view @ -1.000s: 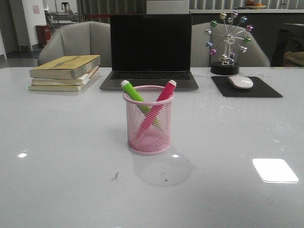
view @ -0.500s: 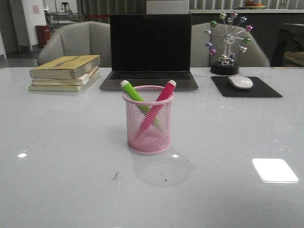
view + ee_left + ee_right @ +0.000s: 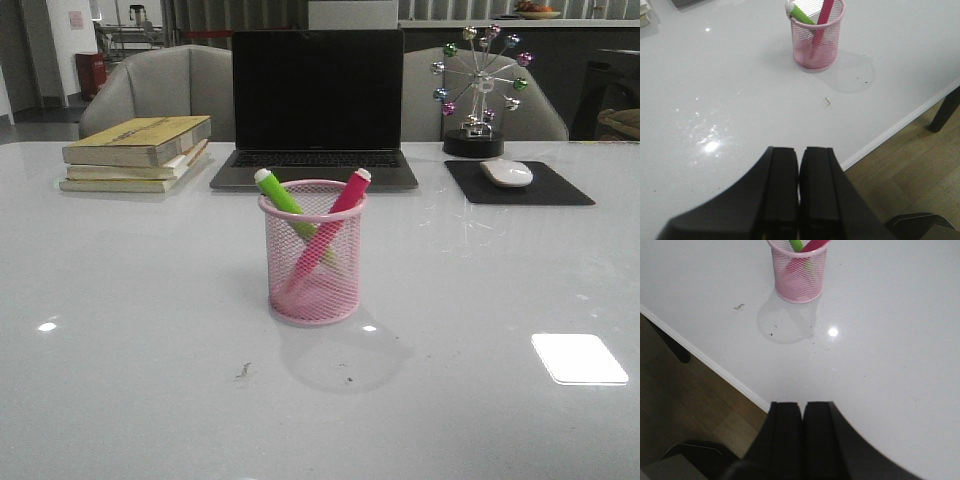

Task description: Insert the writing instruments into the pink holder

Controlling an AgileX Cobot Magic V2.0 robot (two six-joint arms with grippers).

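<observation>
The pink holder (image 3: 313,262) stands upright on the white table, in the middle of the front view. Inside it lean a lime green marker (image 3: 283,197) and a magenta-pink marker (image 3: 340,207), crossed, their whitish ends above the rim. Both wrist views catch the same cup (image 3: 817,36) (image 3: 799,271) from a distance. My left gripper (image 3: 799,150) is shut and empty, back by the table's near edge. My right gripper (image 3: 802,404) is shut and empty too, also over the near edge. Neither gripper shows in the front view.
Behind the cup stand an open laptop (image 3: 317,105), a stack of books (image 3: 137,152) at the back left, and a mouse (image 3: 506,172) on a black pad with a ferris-wheel ornament (image 3: 480,90) at the back right. The table's near edge (image 3: 900,122) drops to wooden floor.
</observation>
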